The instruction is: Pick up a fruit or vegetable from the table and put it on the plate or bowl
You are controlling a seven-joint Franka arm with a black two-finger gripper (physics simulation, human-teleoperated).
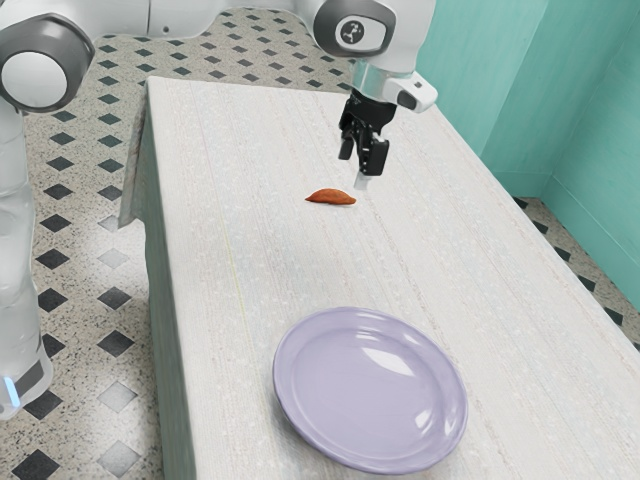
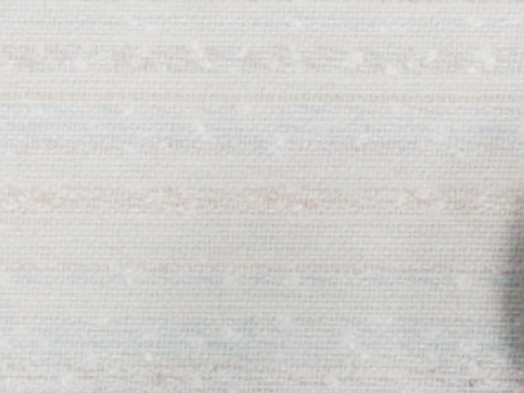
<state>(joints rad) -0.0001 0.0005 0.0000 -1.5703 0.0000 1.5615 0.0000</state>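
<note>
hovers over the pale cloth-covered table [image 1: 480, 260] with the black gripper [image 1: 353, 172] pointing down, above the far half of the tabletop in the exterior view. holds the two fingers apart, partly open, gripping nothing. hangs just above and slightly to the exterior view's right of a small orange-brown vegetable [image 1: 330, 197], with the pale lower fingertip close beside one end of it; cannot tell whether touching.

lies flat on the tabletop, that vegetable: slim, tapered at both ends, long axis running across the exterior view, out in the open on the cloth.

sits well apart from it, nearer the camera and close to the table's near edge: a round lavender plate [image 1: 430, 432], shallow, glossy, its face bare.

looks straight down in the wrist view on the tablecloth's pale weave, faint streaks running across it. catches a dark blur at one edge, too vague to name.

stands on a black-and-white diamond-tiled floor [image 1: 90, 280], beside a teal wall [image 1: 500, 80].
</note>
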